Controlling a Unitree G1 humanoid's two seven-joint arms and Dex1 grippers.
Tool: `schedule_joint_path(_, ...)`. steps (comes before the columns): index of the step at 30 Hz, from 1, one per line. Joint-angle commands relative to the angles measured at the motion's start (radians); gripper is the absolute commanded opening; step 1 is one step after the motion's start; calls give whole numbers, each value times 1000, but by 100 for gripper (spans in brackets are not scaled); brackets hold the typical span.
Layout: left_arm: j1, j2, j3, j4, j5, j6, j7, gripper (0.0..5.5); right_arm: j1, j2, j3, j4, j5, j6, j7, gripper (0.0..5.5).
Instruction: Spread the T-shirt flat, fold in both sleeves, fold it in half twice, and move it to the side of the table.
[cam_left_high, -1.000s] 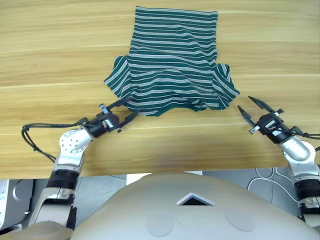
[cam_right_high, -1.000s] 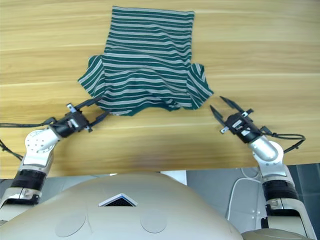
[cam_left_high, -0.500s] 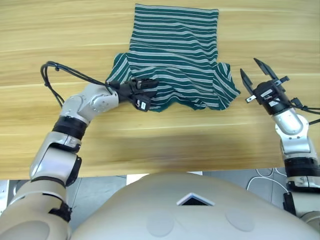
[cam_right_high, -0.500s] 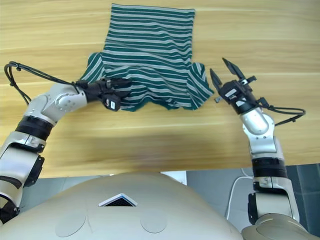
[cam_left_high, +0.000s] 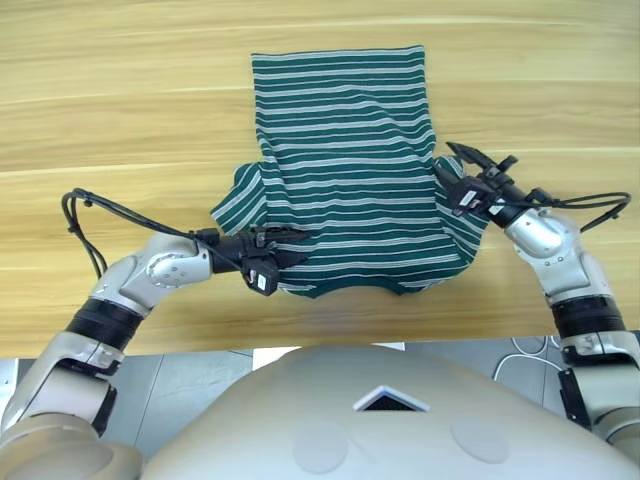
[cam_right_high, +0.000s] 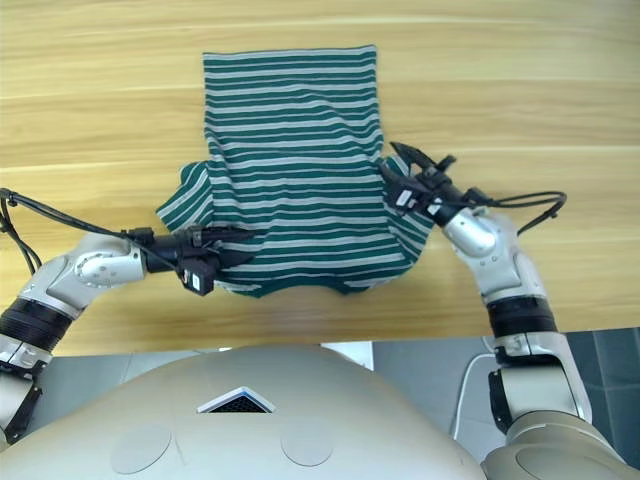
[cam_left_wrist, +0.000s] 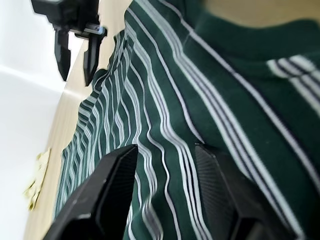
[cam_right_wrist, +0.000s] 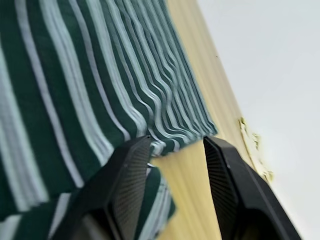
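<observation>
A green T-shirt (cam_left_high: 350, 150) with white stripes lies on the wooden table (cam_left_high: 120, 100), hem at the far end and collar (cam_left_high: 345, 285) toward me. Its body is nearly flat, and both sleeves are bunched at the sides. My left gripper (cam_left_high: 290, 250) sits at the near left shoulder, beside the collar, part open on the fabric. In the left wrist view striped cloth bulges between its fingers (cam_left_wrist: 107, 190). My right gripper (cam_left_high: 462, 172) is at the right sleeve (cam_left_high: 462, 225), where it joins the body, its fingers (cam_right_wrist: 125, 190) part open at the sleeve's cloth.
The table's near edge (cam_left_high: 200, 345) runs close under the collar. Bare wood lies left, right and beyond the shirt. A black cable (cam_left_high: 85, 215) loops off my left arm, and another cable (cam_left_high: 600, 205) arcs beside my right forearm.
The shirt has slid toward me and lies flatter. My left gripper came back toward the near edge with the shoulder. My right gripper moved in from the bare table onto the right sleeve.
</observation>
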Motion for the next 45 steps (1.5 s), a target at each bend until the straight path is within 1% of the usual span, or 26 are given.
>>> schedule_joint_path(1, 36, -14, 21, -6, 37, 49, 26, 215, -35, -31, 17, 119, -59, 7, -32, 197)
schedule_joint_path(3, 38, -40, 35, -27, 43, 56, 58, 215, -37, -20, 34, 151, -67, -10, -44, 197)
schedule_joint_path(6, 63, -65, 109, -91, 52, 115, 131, 215, -55, -9, 60, 206, -88, -28, -78, 197)
schedule_joint_path(11, 214, -41, 262, -189, 73, 238, 221, 215, -46, -19, 68, 229, -79, -63, -125, 197)
schedule_joint_path(14, 290, -34, 359, -291, 14, 294, 226, 215, -49, -22, 76, 240, -82, -68, -141, 197)
schedule_joint_path(16, 282, -15, 394, -250, 43, 331, 231, 215, -61, -20, 81, 259, -87, -70, -153, 197)
schedule_joint_path(17, 260, -18, 395, -209, 62, 352, 237, 215, -66, -19, 83, 265, -88, -72, -157, 197)
schedule_joint_path(19, 202, -39, 355, -95, 125, 392, 256, 215, -77, -16, 91, 275, -89, -77, -161, 197)
schedule_joint_path(21, 180, -55, 321, -31, 165, 413, 267, 215, -88, -15, 100, 289, -90, -84, -165, 197)
schedule_joint_path(28, 180, -35, 234, 16, 171, 375, 222, 215, -96, -24, 107, 313, -91, -93, -181, 197)
schedule_joint_path(37, 234, 31, 299, 57, 190, 483, 289, 215, -91, -56, 88, 349, -79, -94, -219, 197)
schedule_joint_path(40, 218, 46, 319, 83, 199, 504, 327, 215, -101, -54, 91, 364, -80, -95, -225, 197)
schedule_joint_path(45, 216, 34, 296, 51, 180, 491, 319, 215, -127, -46, 105, 397, -87, -101, -230, 197)
